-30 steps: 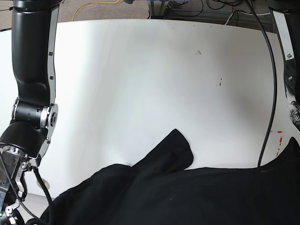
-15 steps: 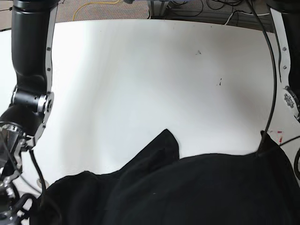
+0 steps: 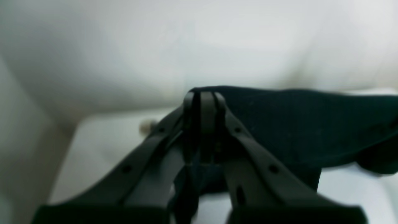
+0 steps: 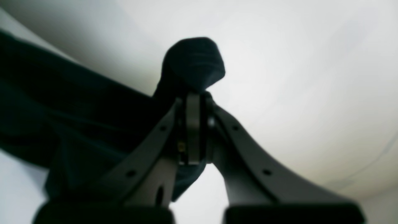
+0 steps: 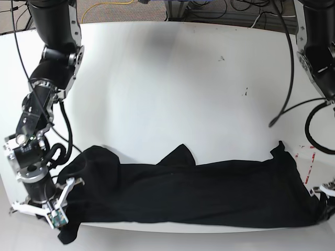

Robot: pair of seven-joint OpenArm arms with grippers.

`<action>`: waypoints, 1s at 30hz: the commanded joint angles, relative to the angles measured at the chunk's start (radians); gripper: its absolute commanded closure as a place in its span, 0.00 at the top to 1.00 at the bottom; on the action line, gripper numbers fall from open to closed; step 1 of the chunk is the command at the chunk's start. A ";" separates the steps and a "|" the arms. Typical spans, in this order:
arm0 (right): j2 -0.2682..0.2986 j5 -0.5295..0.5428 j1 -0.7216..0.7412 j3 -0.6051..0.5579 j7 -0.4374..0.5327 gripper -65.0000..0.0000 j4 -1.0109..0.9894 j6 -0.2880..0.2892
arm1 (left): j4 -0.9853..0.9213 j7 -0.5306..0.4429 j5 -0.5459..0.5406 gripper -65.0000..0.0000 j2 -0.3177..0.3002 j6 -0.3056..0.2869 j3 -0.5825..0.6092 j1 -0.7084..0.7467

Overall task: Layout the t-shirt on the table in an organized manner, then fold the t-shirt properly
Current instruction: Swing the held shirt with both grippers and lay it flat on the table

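Lowered, the black t-shirt now lies stretched along the table edge.

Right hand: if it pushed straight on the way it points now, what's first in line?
The t-shirt: the right hand is shut on it, and a black bunch sits just past the tips. Beyond looks like bare white surface, but depth is unclear.

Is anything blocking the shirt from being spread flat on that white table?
Nothing visible. Both grippers, left and right, are shut on the t-shirt, and the table beyond it shows only small dark specks.
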 commanded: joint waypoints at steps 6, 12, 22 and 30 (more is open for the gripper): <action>-0.081 0.009 -0.213 0.070 0.025 0.00 0.073 0.005 | 0.144 -0.036 -0.056 0.00 0.017 -0.004 -0.065 0.261; -0.127 0.017 -0.353 0.110 0.025 0.00 0.085 0.005 | 0.212 -0.036 -0.073 0.00 0.021 -0.004 -0.109 0.470; -0.176 0.017 -0.557 0.115 0.025 0.00 0.101 0.005 | 0.281 -0.036 -0.074 0.00 0.027 -0.007 -0.204 0.794; -0.225 0.017 -0.721 0.144 0.025 0.00 0.101 0.005 | 0.278 -0.036 -0.067 0.00 0.027 -0.124 -0.338 1.022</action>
